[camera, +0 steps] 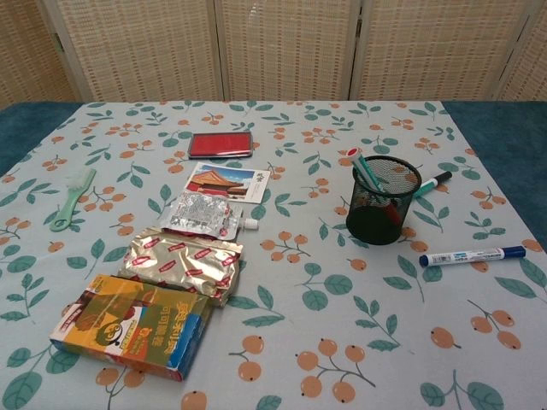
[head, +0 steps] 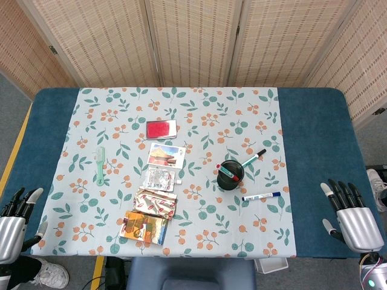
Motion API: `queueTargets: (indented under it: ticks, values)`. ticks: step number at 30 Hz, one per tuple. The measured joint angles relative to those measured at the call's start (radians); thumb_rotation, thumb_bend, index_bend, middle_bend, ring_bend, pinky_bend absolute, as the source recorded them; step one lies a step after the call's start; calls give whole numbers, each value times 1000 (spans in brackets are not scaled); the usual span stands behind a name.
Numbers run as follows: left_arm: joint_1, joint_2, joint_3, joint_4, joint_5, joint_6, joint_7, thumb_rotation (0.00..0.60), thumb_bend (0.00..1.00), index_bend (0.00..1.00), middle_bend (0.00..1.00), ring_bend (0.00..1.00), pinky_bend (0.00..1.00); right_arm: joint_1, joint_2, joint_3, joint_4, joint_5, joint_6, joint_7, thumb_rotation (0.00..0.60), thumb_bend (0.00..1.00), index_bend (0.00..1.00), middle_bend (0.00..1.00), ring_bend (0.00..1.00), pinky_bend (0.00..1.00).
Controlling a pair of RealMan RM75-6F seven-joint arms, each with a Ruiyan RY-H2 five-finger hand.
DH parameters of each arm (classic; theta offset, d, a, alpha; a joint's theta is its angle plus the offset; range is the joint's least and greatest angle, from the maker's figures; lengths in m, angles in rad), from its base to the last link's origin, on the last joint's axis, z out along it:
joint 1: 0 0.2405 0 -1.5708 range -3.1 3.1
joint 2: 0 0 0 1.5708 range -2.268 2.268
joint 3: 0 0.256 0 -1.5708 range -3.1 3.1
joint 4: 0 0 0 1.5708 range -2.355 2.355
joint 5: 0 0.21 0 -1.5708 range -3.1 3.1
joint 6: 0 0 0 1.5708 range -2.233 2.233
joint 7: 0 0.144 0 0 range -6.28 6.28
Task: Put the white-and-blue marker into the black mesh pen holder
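While both hands [head: 17,219] [head: 352,212] rest open, the white-and-blue marker [camera: 471,254] lies beside the black mesh pen holder [camera: 384,200]

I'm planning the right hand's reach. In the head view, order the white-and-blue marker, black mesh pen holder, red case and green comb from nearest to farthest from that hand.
From the right hand:
1. White-and-blue marker, lying just left of it.
2. Black mesh pen holder, mid-table.
3. Red case, further back and left.
4. Green comb, far left.

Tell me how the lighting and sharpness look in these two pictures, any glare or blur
Head view: even, soft light, faint shadows, sharp throughout. Chest view: also evenly lit, a soft shadow beside the black mesh pen holder, some glare on the foil snack packets; the white-and-blue marker reads crisply.
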State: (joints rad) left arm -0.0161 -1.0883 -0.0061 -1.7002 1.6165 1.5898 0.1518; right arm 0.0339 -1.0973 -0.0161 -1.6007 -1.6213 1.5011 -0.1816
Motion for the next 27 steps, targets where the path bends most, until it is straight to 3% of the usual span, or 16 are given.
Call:
queueTargets:
  ticks: [13,21,27]
  values:
    - [0,-2,1,-3,4,2,3,600,400,68,163,37,263,29,-1,-18,6,-31,-51,46,600,304,16,0,0,0]
    - [-4,-2,0,-1,-5,-7,-1,600,400,70,163,43,263,83,-13,-33,6,-73,-130,76,600,331,167,0,0,0]
    - [9,7,0,-6,7,29,-20,600,400,70,164,43,263,155,-19,-21,-21,-31,-270,71,600,342,286,1,0,0]
